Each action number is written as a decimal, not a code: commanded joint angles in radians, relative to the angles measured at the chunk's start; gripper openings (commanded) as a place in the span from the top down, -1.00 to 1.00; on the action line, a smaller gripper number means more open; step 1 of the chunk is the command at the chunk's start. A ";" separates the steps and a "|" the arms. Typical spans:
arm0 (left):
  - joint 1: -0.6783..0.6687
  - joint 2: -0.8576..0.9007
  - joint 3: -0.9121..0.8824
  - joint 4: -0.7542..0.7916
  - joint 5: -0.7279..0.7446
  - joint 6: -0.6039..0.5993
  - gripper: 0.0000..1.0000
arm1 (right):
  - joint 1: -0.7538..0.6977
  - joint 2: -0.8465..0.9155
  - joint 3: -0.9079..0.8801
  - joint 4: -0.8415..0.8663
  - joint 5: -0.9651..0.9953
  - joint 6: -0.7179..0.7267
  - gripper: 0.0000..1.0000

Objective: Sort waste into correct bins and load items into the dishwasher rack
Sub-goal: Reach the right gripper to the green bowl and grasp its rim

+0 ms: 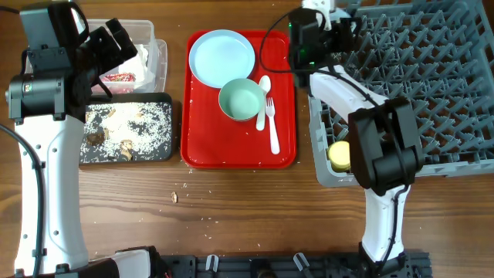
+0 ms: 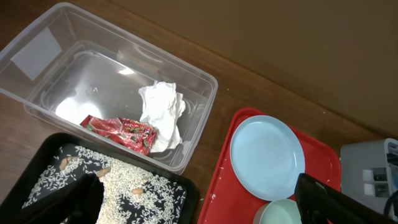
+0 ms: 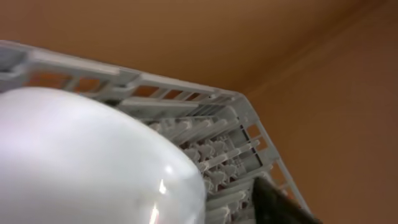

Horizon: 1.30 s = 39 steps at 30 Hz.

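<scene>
**Table** (image 1: 231,224), nearest edge: a few loose crumbs (image 1: 174,197) on the bare wood, just ahead of the black tray (image 1: 147,99).

**Yellow cup** (image 1: 340,154): inside the grey dishwasher rack (image 1: 432,93), at its near-left corner, partly hidden by the right arm.

**Black tray:** left of the red serving tray (image 1: 231,150). It holds scattered white rice (image 1: 147,123) and beige-brown food scraps (image 1: 96,137).

**Red serving tray:** between the black tray and the rack.
- The white fork (image 1: 272,127) and white spoon (image 1: 263,96) lie side by side on its right half.
- The mint bowl (image 1: 241,99) sits upright just beside the spoon and meets the near edge of the pale-blue plate (image 1: 222,58).
- The plate lies flat at the far-left corner.

**Clear tub** (image 2: 56,37): behind the black tray. It contains the crumpled white napkin (image 2: 163,109) and the red-and-white wrapper (image 2: 121,132), which touch each other; the wrapper is by the near wall.

**Left gripper** (image 2: 199,193): above the tub and black tray, fingers spread wide, nothing between them.

**Right gripper** (image 1: 346,32): over the rack's far-left corner.
- In the wrist view a pale rounded bowl (image 3: 81,162) fills the lower left, close to the lens and above the pegs.
- One dark finger (image 3: 280,205) shows beside it.
- Whether the gripper clamps the bowl cannot be told.
</scene>
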 commanded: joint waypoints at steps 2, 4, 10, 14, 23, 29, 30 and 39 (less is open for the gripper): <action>0.005 0.006 0.008 0.003 0.008 0.008 -1.00 | 0.061 0.014 -0.001 -0.015 0.059 -0.015 -0.89; 0.005 0.006 0.008 0.003 0.008 0.008 -1.00 | 0.075 0.008 -0.001 -0.014 0.062 -0.050 -1.00; 0.005 0.006 0.008 0.003 0.008 0.008 -1.00 | 0.103 -0.040 -0.001 -0.014 0.051 -0.048 -0.99; 0.005 0.006 0.008 0.003 0.008 0.008 -1.00 | 0.133 -0.087 -0.001 -0.035 -0.006 -0.026 -0.99; 0.005 0.006 0.008 0.002 0.008 0.008 -0.99 | 0.190 -0.193 -0.001 -0.572 -0.797 0.539 -1.00; 0.005 0.006 0.008 0.002 0.008 0.008 -1.00 | 0.179 -0.195 -0.003 -0.760 -1.139 0.926 -0.99; 0.005 0.006 0.008 0.002 0.008 0.009 -1.00 | 0.179 -0.195 -0.004 -0.764 -1.186 0.910 -0.99; 0.005 0.006 0.008 0.002 0.008 0.008 -0.99 | 0.188 -0.195 -0.080 -0.781 -1.248 1.002 -0.57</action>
